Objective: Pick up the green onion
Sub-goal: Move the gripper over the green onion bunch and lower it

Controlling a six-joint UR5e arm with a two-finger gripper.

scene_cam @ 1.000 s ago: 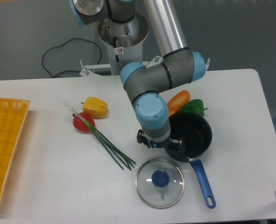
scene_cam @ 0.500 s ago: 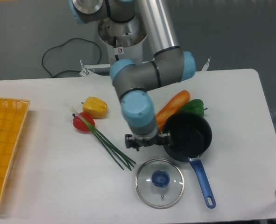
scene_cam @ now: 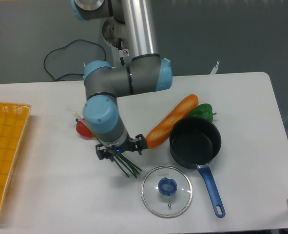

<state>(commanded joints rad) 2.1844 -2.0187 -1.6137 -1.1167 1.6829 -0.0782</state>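
Item 1, gripper (scene_cam: 118, 152): you have carried it across the frame from the rim of the pan (scene_cam: 195, 143) at centre right to a spot left of centre. It now hangs directly over the green onion. The fingers show below the wrist body from this camera, and they are spread wide apart.

Item 2, green onion (scene_cam: 128, 166): lies on the surface in the same diagonal as 1 second ago. Its pale root end sits at upper left by the red pepper (scene_cam: 81, 129). Its dark tips point to lower right, near the glass lid (scene_cam: 166, 190). Only those tips and a sliver of the root end show; the middle of the stalks is under the wrist.

Item 3, side effects of the move: the long bread loaf and the green bell pepper (scene_cam: 201, 111) at right of centre are now uncovered. The yellow pepper seen earlier at upper left is now hidden behind the arm.

Item 4, status: judged as approach still under way and grasp not yet made. The onion looks undisturbed on the surface. Your next step is likely a move further left, toward the onion's root end. The thin bunch lies flat, so the fingers will have to close low against the surface.
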